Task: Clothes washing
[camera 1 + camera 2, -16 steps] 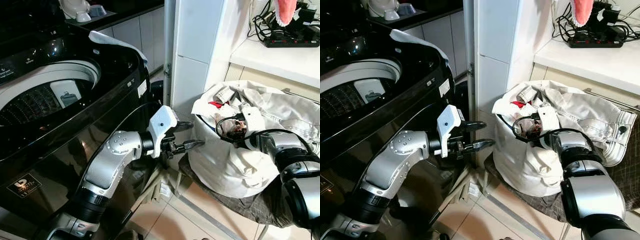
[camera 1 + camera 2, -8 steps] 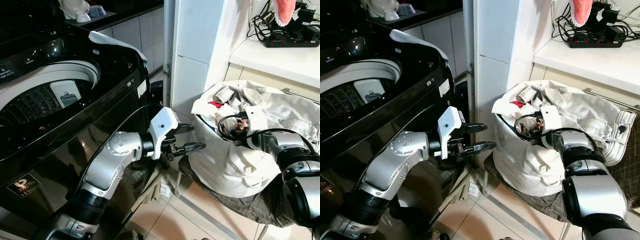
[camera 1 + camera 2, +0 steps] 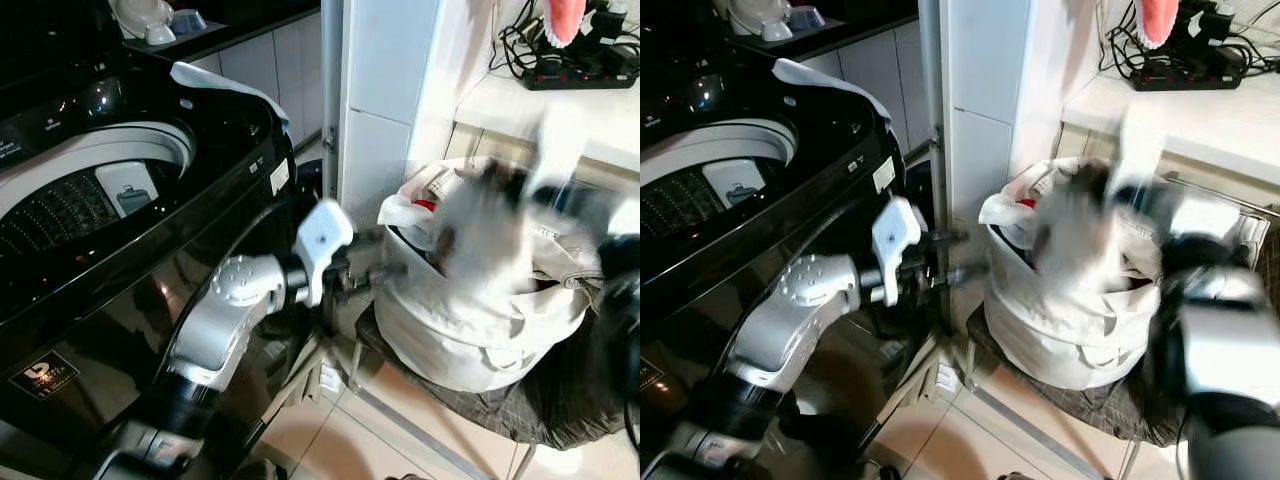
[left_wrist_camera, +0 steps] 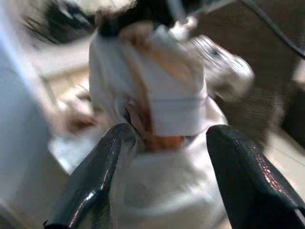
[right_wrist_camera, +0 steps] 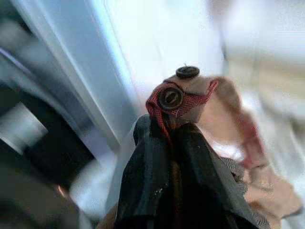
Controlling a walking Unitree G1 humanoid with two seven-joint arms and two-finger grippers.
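A black top-loading washing machine (image 3: 90, 200) stands on the left with its drum uncovered. To its right sits a white laundry basket (image 3: 470, 330) heaped with pale clothes. My left gripper (image 3: 375, 280) hovers open between the washer's front and the basket's side, its two fingers (image 4: 114, 148) spread toward the basket. My right gripper (image 5: 167, 129) is shut on a beige and red garment (image 5: 190, 100) with dark buttons. In the eye views that garment (image 3: 480, 240) is a blurred streak rising over the basket, with the right arm blurred behind it.
A white pillar (image 3: 390, 100) rises behind the basket. A white counter (image 3: 530, 100) at the right holds a power strip (image 3: 580, 70) and cables. A dark cloth (image 3: 560, 400) lies under the basket on a seat above the tiled floor (image 3: 380, 430). A white cloth (image 3: 215, 82) rests on the washer's corner.
My right arm has swung up fast out of the basket with the garment and is now blurred. The left gripper has stayed open in much the same place. The camera shifted slightly.
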